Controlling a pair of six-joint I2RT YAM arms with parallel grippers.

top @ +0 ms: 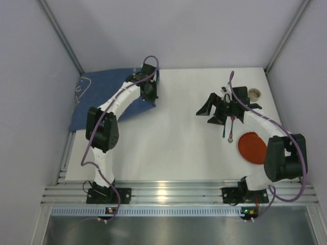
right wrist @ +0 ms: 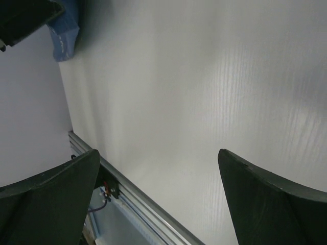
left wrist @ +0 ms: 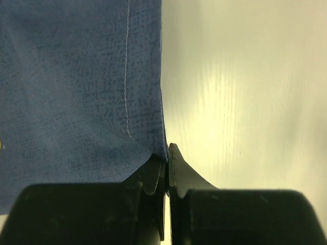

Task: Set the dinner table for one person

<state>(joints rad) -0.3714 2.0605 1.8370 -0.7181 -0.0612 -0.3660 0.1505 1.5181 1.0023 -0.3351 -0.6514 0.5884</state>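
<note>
The dinner table (top: 168, 153) stretches out from our bases, hardly set, we judge. Nearest, at right, a red plate (top: 253, 148) lies with cutlery (top: 229, 131) just beside it. Beyond them our right gripper (top: 209, 109) hangs spread and empty. A small pale cup (top: 254, 93) stands farther right. At far left our left gripper (left wrist: 167, 153), jaws pressed together, pinches the edge of the blue placemat (left wrist: 76, 76). All these are yet to be brought together.

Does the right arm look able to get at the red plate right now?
Probably yes: the right tool is open and empty, and the red plate lies uncovered close beside that arm, with nothing on it.
</note>
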